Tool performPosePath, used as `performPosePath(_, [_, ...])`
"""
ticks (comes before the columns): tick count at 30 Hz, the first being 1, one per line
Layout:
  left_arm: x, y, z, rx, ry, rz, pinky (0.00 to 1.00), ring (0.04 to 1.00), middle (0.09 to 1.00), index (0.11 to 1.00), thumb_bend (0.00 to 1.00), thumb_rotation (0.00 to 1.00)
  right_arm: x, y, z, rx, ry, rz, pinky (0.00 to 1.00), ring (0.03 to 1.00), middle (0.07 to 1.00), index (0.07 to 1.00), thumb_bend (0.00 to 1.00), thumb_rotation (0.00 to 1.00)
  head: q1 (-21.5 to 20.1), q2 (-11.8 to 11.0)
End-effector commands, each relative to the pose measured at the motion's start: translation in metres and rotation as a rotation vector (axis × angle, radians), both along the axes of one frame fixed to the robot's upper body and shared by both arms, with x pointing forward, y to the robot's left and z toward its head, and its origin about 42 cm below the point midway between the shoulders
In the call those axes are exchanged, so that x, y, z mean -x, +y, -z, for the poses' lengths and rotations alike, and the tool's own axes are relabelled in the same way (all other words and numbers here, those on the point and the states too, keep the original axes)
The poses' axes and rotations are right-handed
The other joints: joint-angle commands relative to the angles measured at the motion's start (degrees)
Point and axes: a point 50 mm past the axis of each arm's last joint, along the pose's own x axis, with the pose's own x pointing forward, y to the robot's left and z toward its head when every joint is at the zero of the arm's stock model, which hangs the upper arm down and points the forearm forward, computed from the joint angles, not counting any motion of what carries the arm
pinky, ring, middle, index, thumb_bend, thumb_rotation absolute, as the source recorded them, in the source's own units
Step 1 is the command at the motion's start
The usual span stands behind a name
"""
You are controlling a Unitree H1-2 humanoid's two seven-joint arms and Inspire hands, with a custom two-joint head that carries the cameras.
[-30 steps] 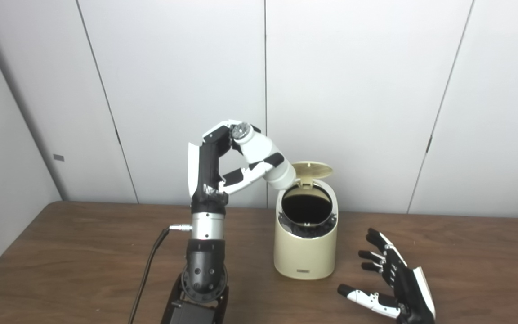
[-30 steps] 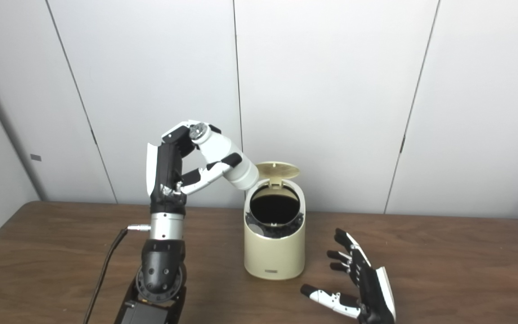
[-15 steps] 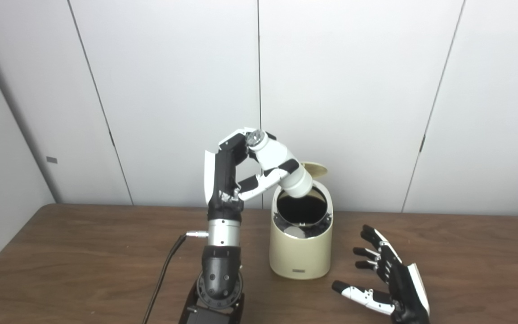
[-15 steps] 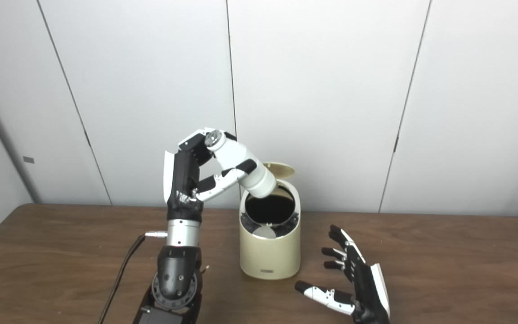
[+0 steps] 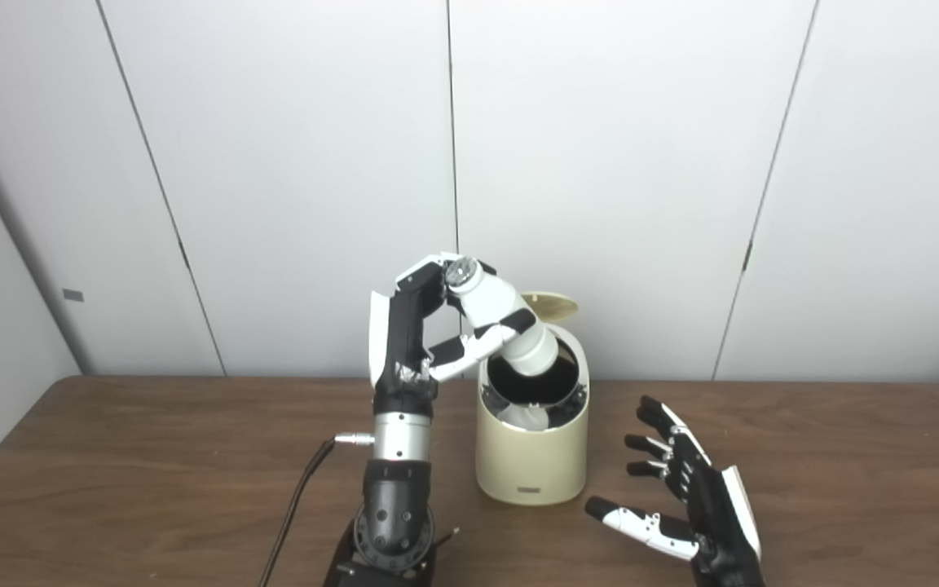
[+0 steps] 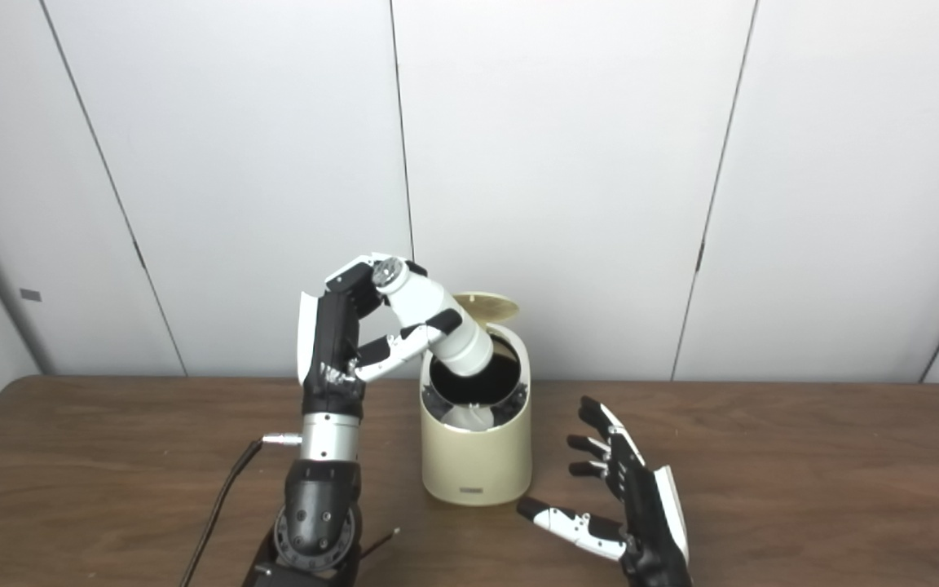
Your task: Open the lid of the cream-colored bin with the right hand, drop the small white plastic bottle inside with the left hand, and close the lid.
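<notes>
Cream-colored bin [image 5: 531,456] stands on the brown wooden table [image 5: 152,456] with its round lid [image 5: 549,306] flipped up behind the opening. My left hand [image 5: 416,326] is raised just left of the bin, its fingers [image 5: 478,346] clamped around the small white plastic bottle [image 5: 502,322]. The bottle is tilted, cap end up and away from the bin, its bottom end already dipping into the dark mouth. My right hand [image 5: 694,497] is held above the table to the right of the bin, fingers spread, holding nothing.

To do the drop well, I would keep the bottle's low end centred over the opening, clear of the near rim and the lid, then loosen the grip so it slides in. Something pale shows on the bin's glossy black front rim; it is the bottle's reflection.
</notes>
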Motion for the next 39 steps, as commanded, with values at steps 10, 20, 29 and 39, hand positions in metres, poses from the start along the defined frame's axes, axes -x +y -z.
performPosePath(10, [-0.012,-0.006,-0.008,-0.053,-0.095,-0.034,0.39,0.448,0.489,0.483,0.5,0.0,-0.001,0.008,-0.022,-0.015,-0.083,-0.002,0.66,0.782,0.882,0.876,0.74,0.23,-0.44,0.27])
performPosePath(20, [-0.017,-0.014,0.01,-0.109,-0.129,-0.125,0.38,0.435,0.475,0.489,0.5,0.0,0.001,0.01,-0.023,-0.023,-0.088,-0.005,0.66,0.781,0.881,0.884,0.75,0.26,-0.93,0.59])
performPosePath(29, [-0.022,-0.013,0.028,-0.149,-0.138,-0.193,0.39,0.454,0.477,0.488,0.5,0.0,0.001,0.011,-0.026,-0.034,-0.09,-0.004,0.66,0.772,0.884,0.89,0.75,0.29,-1.19,0.62])
performPosePath(39, [-0.024,-0.007,0.04,-0.248,-0.19,-0.225,0.4,0.458,0.478,0.488,0.5,0.0,0.003,0.01,-0.028,-0.029,-0.09,-0.004,0.64,0.755,0.884,0.89,0.74,0.29,-0.95,1.12])
